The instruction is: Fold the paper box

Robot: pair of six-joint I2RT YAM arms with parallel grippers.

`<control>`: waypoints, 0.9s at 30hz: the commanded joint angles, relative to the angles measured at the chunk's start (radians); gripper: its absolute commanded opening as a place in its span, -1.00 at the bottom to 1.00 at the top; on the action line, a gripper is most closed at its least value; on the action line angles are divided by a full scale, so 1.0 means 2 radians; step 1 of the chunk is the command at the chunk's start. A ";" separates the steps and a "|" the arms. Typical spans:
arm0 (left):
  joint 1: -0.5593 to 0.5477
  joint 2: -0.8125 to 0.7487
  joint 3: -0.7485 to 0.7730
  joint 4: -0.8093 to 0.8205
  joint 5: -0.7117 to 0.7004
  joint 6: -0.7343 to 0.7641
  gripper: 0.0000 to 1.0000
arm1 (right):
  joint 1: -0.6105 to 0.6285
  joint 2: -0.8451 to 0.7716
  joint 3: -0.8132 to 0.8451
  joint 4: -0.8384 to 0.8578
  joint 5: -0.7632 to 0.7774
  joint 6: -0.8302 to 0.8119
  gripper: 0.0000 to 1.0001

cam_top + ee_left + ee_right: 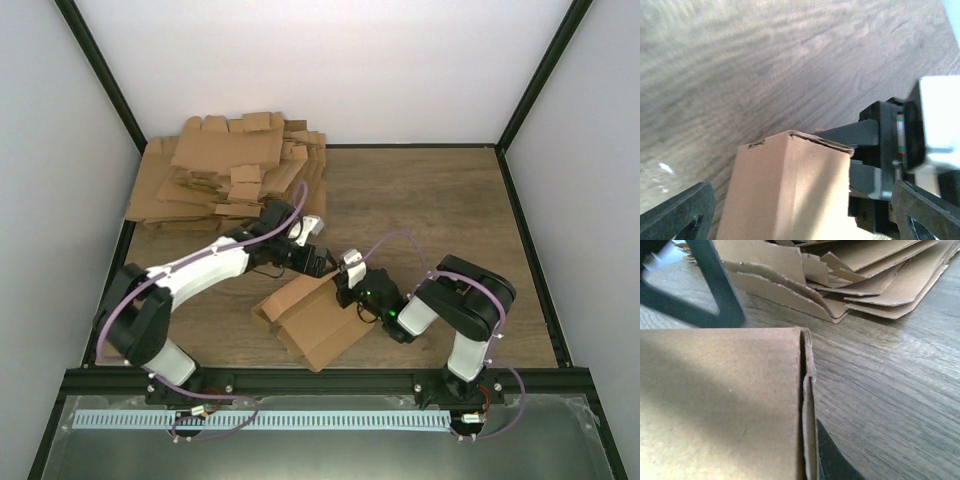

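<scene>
The paper box (315, 320) is a brown cardboard carton, partly folded, lying tilted on the wooden table between the two arms. My left gripper (308, 256) hovers at its far end and is open. In the left wrist view its fingers (682, 212) stand wide on either side of the box (787, 190) and touch neither side. My right gripper (350, 282) is at the box's right far corner. In the right wrist view one dark finger (832, 460) presses the box's thin side wall (809, 430). The other finger is hidden behind the cardboard.
A big pile of flat cardboard blanks (225, 170) lies at the back left, also visible in the right wrist view (865, 270). White walls and a black frame close in the table (450, 210). The right gripper's body (890, 150) sits just beside the box.
</scene>
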 commanded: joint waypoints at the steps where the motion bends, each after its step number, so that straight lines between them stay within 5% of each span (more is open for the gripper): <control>1: -0.001 -0.075 0.040 -0.038 -0.070 0.003 1.00 | 0.002 -0.036 0.009 -0.022 0.035 0.013 -0.99; 10: -0.001 -0.214 0.057 -0.092 -0.153 -0.002 1.00 | -0.001 -0.115 0.028 -0.147 0.132 0.095 -0.99; 16: 0.001 -0.305 0.030 -0.130 -0.242 -0.078 1.00 | -0.043 -0.181 0.043 -0.229 0.105 0.167 -0.99; 27: 0.001 -0.363 0.059 -0.205 -0.158 -0.120 1.00 | -0.152 -0.253 0.042 -0.322 0.041 0.323 -0.99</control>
